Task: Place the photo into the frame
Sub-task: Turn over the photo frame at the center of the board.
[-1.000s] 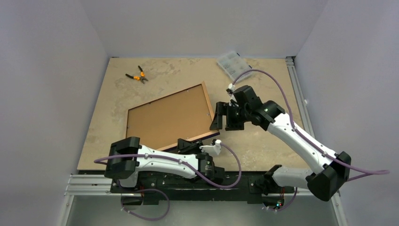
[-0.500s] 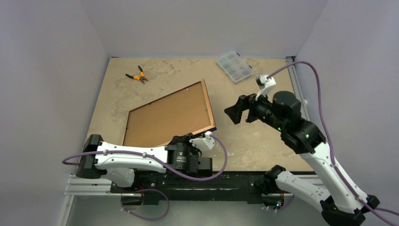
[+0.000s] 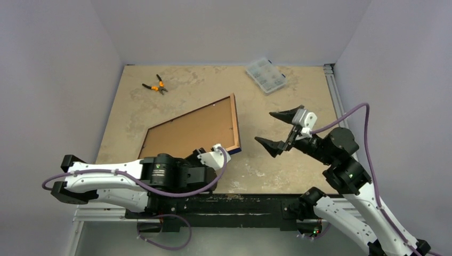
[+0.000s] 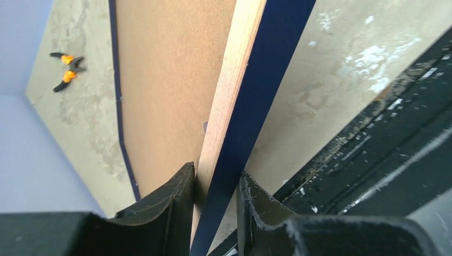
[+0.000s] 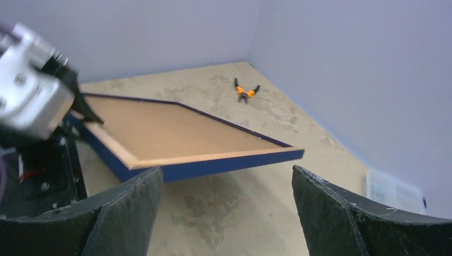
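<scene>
The frame (image 3: 192, 130) shows its brown backing (image 4: 165, 74) upward, with dark blue rails and a light wood edge (image 4: 229, 85). My left gripper (image 3: 205, 154) is shut on its near rail, one finger on each side (image 4: 216, 173). That near side is raised off the table; in the right wrist view the frame (image 5: 160, 130) hangs above its shadow. My right gripper (image 3: 265, 127) stands open and empty to the right of the frame, apart from it, its fingers wide (image 5: 226, 176). The photo is out of view.
Orange-handled pliers (image 3: 154, 85) lie at the back left of the table. A clear plastic parts box (image 3: 265, 74) sits at the back right. The table's near edge and a black rail (image 4: 373, 138) run just to the near side of my left gripper.
My right gripper has drawn back to the right, away from the frame's corner, and opened wide. My left arm has swung its elbow left, still gripping the frame's near rail.
</scene>
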Action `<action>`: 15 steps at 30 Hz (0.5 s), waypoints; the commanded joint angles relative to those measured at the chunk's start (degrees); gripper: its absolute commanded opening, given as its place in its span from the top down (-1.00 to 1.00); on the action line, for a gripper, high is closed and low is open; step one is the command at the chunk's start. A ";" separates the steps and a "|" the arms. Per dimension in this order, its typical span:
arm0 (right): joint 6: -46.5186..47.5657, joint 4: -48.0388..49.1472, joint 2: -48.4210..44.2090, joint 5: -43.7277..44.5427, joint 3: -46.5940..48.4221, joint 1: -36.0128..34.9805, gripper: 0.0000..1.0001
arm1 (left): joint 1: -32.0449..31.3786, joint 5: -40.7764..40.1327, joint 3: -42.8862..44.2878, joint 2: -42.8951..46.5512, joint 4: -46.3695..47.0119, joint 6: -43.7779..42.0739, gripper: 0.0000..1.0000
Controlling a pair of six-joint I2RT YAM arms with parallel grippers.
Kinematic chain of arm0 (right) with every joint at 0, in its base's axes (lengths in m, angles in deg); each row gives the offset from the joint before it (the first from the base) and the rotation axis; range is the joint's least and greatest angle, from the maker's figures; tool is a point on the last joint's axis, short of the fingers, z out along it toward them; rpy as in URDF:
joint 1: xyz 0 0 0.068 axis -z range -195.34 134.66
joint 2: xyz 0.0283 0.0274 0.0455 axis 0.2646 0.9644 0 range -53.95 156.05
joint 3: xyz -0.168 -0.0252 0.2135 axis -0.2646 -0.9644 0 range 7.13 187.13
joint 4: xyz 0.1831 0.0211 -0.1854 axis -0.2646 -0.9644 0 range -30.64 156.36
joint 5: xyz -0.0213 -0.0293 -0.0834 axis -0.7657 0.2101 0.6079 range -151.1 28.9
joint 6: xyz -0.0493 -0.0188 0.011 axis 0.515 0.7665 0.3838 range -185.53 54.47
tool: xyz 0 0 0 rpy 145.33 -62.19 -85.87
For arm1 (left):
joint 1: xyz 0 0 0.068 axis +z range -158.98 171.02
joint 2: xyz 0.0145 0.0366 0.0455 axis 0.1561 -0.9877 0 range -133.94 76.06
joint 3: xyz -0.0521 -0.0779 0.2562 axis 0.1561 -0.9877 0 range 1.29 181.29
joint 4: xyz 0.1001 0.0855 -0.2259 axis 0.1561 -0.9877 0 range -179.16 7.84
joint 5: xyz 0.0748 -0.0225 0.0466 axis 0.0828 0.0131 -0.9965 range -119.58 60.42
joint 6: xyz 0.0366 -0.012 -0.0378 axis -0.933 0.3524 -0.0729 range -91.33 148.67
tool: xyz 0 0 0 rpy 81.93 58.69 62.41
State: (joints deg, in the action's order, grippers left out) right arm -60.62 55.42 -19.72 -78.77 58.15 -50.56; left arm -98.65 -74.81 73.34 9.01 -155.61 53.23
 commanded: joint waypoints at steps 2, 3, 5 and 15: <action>16.74 -0.81 2.53 -22.70 1.17 -0.02 -0.77 | -0.07 9.00 1.17 9.04 11.22 2.22 1.00; 18.66 -2.14 2.97 -25.83 1.66 0.03 -0.78 | -0.07 9.66 0.90 9.91 11.52 2.09 1.00; 21.56 -4.03 3.65 -30.99 1.96 -0.02 -0.78 | -0.07 11.44 0.41 11.42 12.18 1.77 1.00; 31.01 4.32 6.01 -40.69 -2.17 -0.79 -0.77 | -0.15 14.97 0.46 12.96 12.85 1.54 1.00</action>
State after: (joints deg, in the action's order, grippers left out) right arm -35.92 54.15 -15.15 -114.50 57.21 -50.74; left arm -98.63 -62.90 72.64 20.53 -151.92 50.94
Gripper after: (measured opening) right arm 0.891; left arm 0.278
